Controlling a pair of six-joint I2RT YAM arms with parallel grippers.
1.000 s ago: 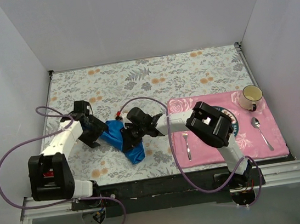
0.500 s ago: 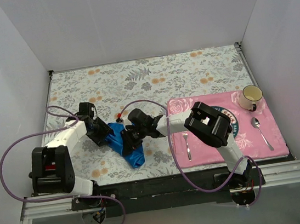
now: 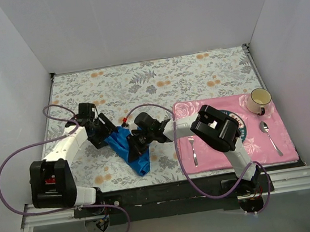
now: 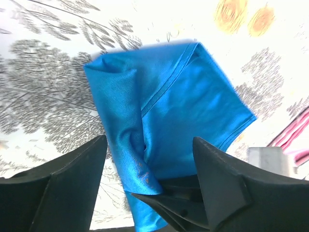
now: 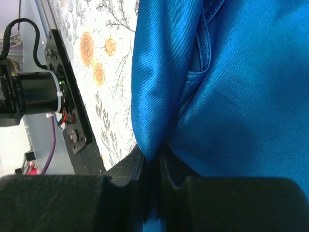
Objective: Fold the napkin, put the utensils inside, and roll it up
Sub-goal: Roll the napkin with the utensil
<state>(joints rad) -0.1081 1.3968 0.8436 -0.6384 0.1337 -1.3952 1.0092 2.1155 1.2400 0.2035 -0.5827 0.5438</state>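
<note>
Left arm: white links, black joint housings, big boxy black block with something red behind it. Right arm: same build, white patch on top of its black block. Thin purple cable on each arm; small red plug by right wrist. Left gripper: two matte black wedge-shaped fingers, broad and smooth. Right gripper: black fingers, rounded edges. Right wrist view also shows flat black plate on left arm, screw heads, black cylinder motor with white band.

The napkin lies on the table, left of the placemat.
</note>
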